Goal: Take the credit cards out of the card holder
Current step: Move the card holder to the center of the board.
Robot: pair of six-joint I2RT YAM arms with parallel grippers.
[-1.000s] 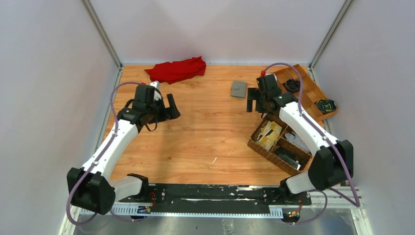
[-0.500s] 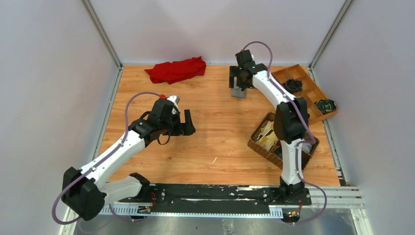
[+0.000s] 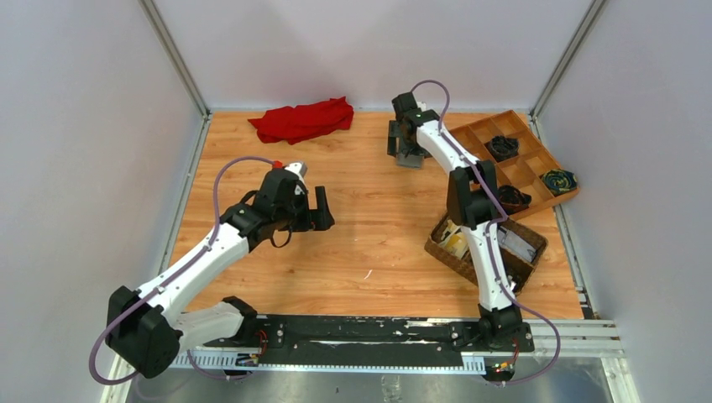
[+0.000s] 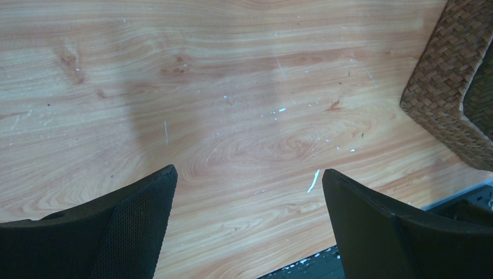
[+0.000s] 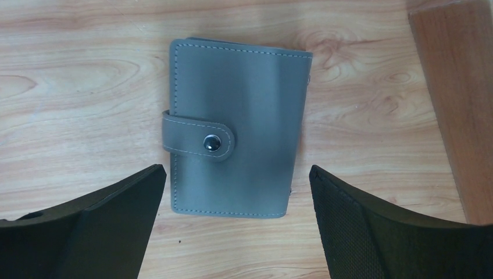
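Right end effector [image 5: 235, 174]: fingers spread wide, gripping nothing, pointing down at the desk [image 5: 70, 87]. Card holder [image 5: 238, 99] lies flat directly below it, between the two fingers in the wrist view. It's closed, strap [image 5: 197, 136] snapped across the front. Wooden tray [image 5: 459, 99] edge is just off to its right. Left end effector [image 4: 247, 174] is also wide and empty, over bare desk, well apart from the card holder. Woven basket [image 4: 447, 87] corner sits off to its right. Red cloth [image 3: 302, 119] lies beyond the left end effector, at the desk's back edge
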